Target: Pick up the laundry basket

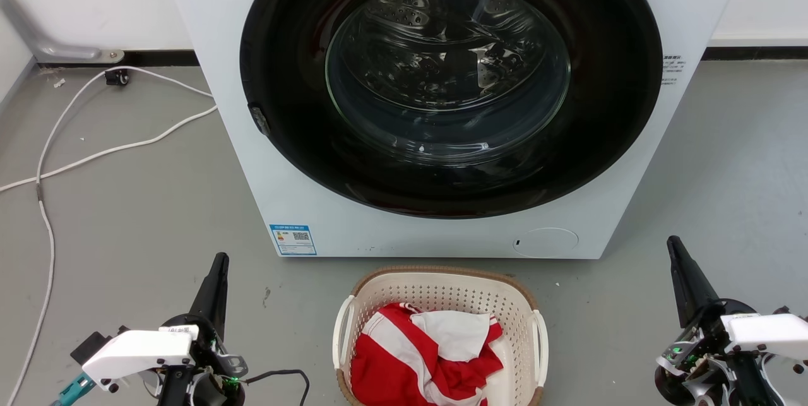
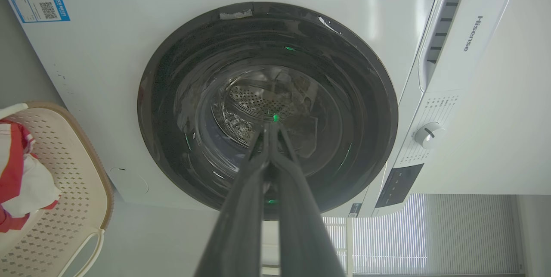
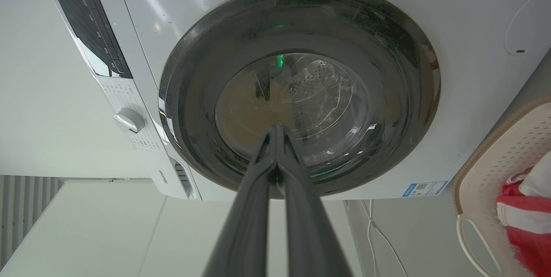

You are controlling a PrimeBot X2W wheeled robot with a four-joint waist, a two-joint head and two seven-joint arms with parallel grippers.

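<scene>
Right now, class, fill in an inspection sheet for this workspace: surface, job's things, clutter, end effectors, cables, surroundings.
Surface: grey floor, small specks.
Job's things: laundry basket on the floor before the Hisense washing machine, holding red-and-white clothing; handles ungripped.
Clutter: nothing seen.
End effectors: left end effector and right end effector shut, empty, flanking the basket, apart from it.
Cables: white cable loops over the floor at left.
Surroundings: machine's door shut; white wall behind.
</scene>
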